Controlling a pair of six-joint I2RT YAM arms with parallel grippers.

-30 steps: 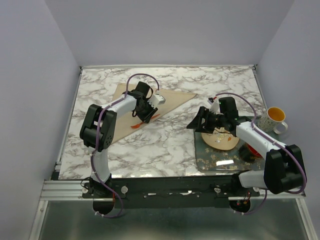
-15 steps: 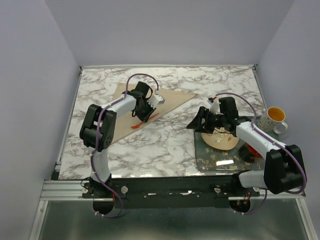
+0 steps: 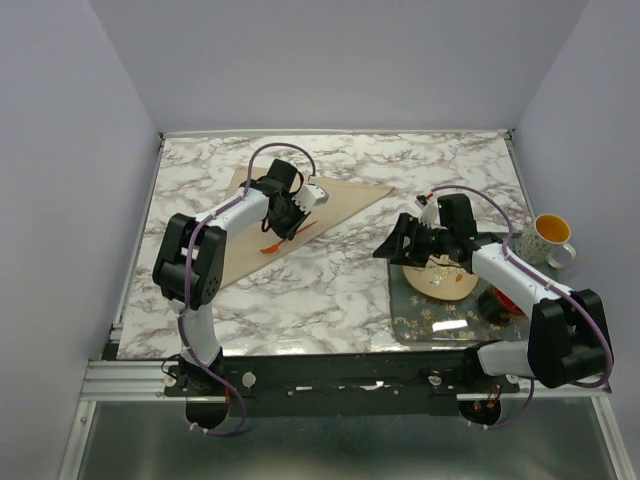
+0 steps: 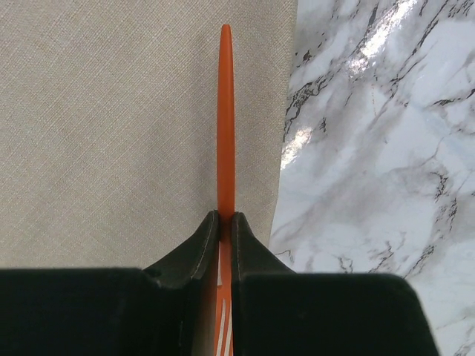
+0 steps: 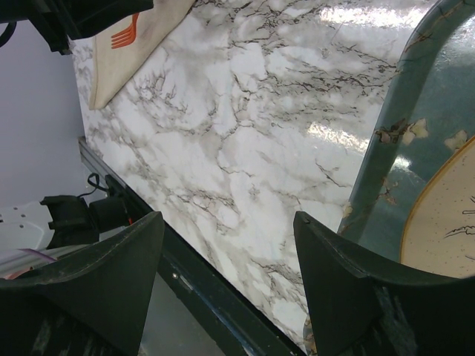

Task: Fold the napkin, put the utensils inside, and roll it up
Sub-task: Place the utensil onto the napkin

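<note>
The tan napkin (image 3: 335,198) lies flat on the marble table at the back left, folded into a triangle; it also shows in the left wrist view (image 4: 111,133). My left gripper (image 3: 284,222) is shut on the orange fork (image 4: 225,111), whose thin handle points away along the napkin's right edge, tines behind the jaws. In the top view the fork (image 3: 272,248) lies low along the napkin's near edge. My right gripper (image 3: 400,242) is open and empty above the tray's left rim; through its jaws (image 5: 226,274) I see bare marble and the table's front edge.
A teal patterned tray (image 3: 430,322) at the front right holds the round tan plate (image 3: 448,286). A yellow-and-white mug (image 3: 548,236) stands at the table's right edge. Marble lies between napkin and tray.
My left gripper has shifted slightly back and left with the fork in it, and the arm's elbow swung left. The right arm has not moved.
</note>
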